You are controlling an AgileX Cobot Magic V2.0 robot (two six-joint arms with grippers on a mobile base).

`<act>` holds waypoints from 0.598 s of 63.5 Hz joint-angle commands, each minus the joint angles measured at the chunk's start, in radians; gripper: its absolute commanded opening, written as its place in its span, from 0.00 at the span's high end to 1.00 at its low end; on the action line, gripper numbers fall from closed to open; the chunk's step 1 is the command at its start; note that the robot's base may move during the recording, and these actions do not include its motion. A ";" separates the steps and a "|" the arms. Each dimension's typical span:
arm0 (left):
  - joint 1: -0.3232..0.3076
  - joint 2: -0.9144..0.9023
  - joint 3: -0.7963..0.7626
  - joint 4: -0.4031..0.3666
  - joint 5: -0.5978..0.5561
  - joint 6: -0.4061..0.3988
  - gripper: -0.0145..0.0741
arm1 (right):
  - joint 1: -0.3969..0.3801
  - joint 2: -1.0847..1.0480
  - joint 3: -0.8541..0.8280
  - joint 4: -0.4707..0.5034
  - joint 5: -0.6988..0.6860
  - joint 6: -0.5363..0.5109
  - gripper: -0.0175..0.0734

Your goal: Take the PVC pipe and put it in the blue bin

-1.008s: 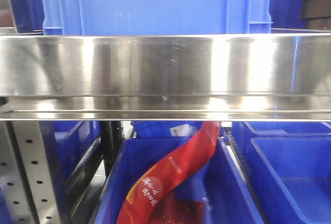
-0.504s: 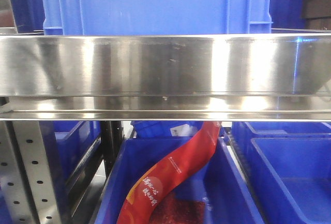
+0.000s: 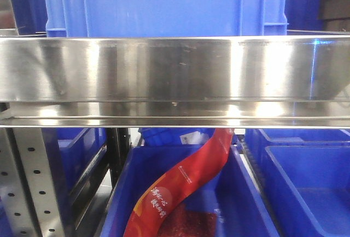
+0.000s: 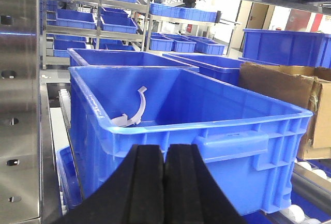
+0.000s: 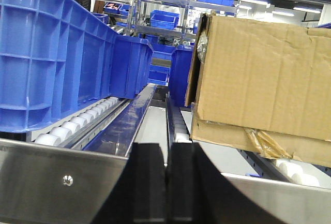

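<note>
In the left wrist view the PVC pipe (image 4: 133, 111) lies inside the blue bin (image 4: 227, 136), against its inner left wall, at about eleven o'clock from the left gripper (image 4: 165, 182), whose black pads are pressed together on nothing. The right gripper (image 5: 166, 182) is likewise closed and empty, with a cardboard box (image 5: 264, 84) at its two o'clock. In the front view, a red packet (image 3: 180, 188) lies in a lower bin at six o'clock.

We note a white PVC pipe (image 4: 135, 111) inside the solid blue bin (image 4: 227, 131) ahead of our black left gripper (image 4: 164, 182); brown cardboard box (image 5: 258, 89) beyond the black right gripper (image 5: 166, 182).
</note>
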 commanded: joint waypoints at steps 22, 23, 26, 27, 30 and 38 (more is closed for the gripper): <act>-0.006 -0.004 0.001 -0.004 -0.021 -0.002 0.96 | -0.005 -0.004 0.003 -0.008 -0.029 0.001 0.99; -0.006 -0.004 0.001 -0.004 -0.021 -0.002 0.96 | -0.005 -0.004 0.003 -0.008 -0.029 0.001 0.99; -0.006 -0.004 0.003 0.004 -0.008 -0.002 0.96 | -0.005 -0.004 0.003 -0.008 -0.029 0.001 0.99; -0.006 -0.008 0.003 0.019 -0.004 -0.002 0.96 | -0.005 -0.004 0.003 -0.008 -0.029 0.001 0.99; -0.006 -0.023 0.015 0.087 0.004 -0.002 0.96 | -0.005 -0.004 0.003 -0.008 -0.029 0.001 0.99; 0.023 -0.096 0.084 0.181 0.062 -0.002 0.96 | -0.005 -0.004 0.003 -0.008 -0.029 0.001 0.99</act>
